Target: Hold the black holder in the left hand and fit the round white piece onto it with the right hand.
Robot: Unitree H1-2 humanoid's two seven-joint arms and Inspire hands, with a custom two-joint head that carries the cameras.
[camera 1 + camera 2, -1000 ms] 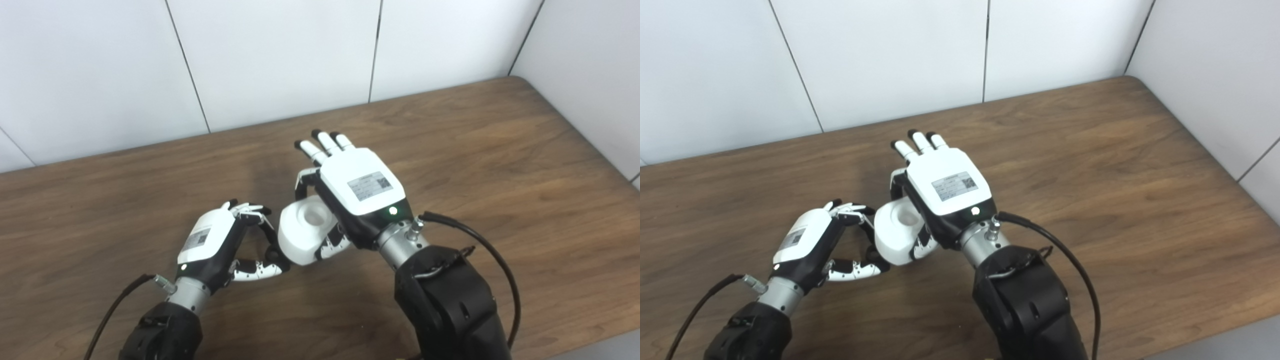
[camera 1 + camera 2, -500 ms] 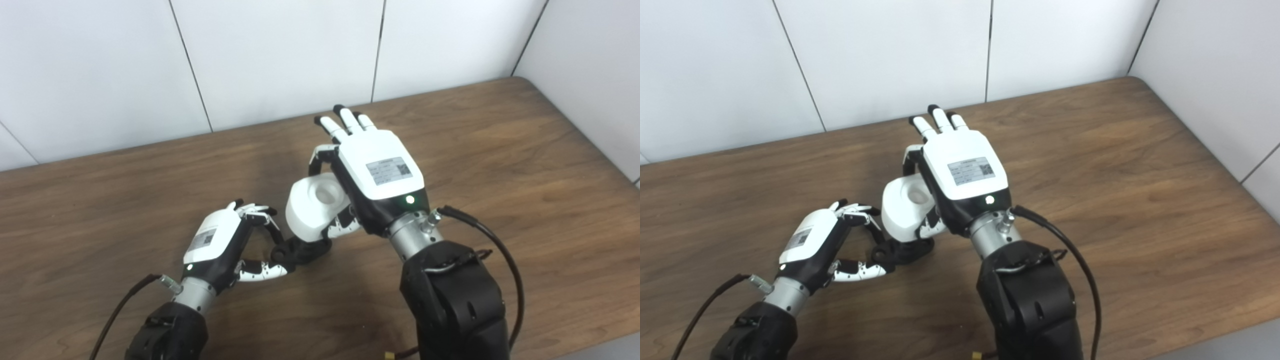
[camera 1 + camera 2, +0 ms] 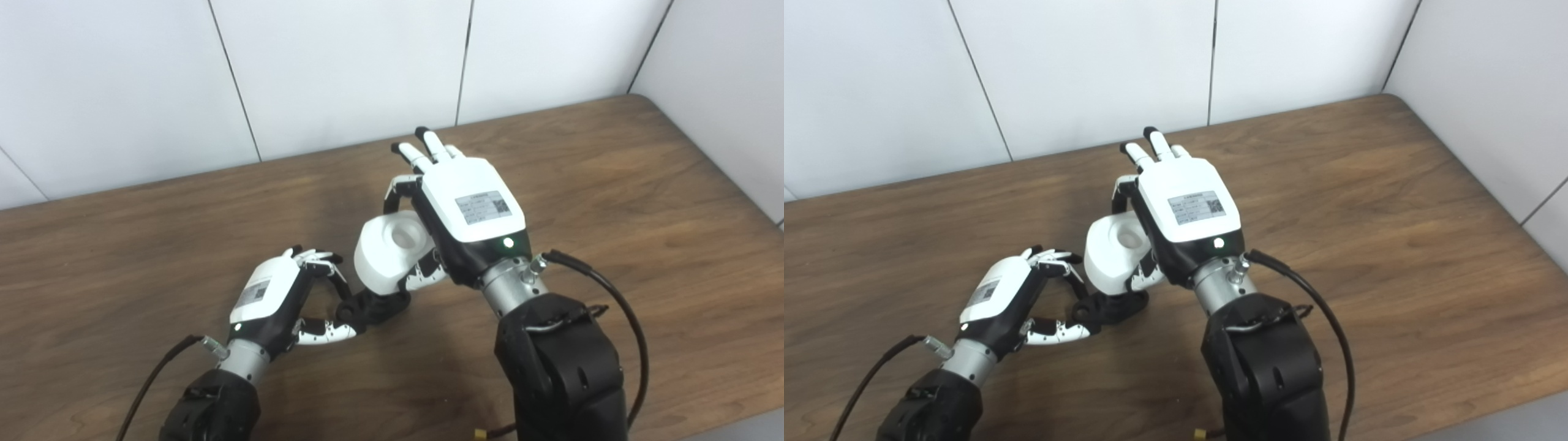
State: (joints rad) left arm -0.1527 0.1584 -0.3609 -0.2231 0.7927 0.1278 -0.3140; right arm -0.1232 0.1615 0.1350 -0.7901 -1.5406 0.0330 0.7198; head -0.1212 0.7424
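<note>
While the right robot hand [image 3: 468,211] grips it, the round white piece [image 3: 389,250] looks smooth, matte.

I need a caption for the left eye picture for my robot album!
Right hand holds the round white piece just above the black holder gripped by the left hand.

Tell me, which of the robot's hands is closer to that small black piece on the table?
Left. The left hand pinches the black holder at its fingertips; the right hand holds the round white piece just above it.
</note>
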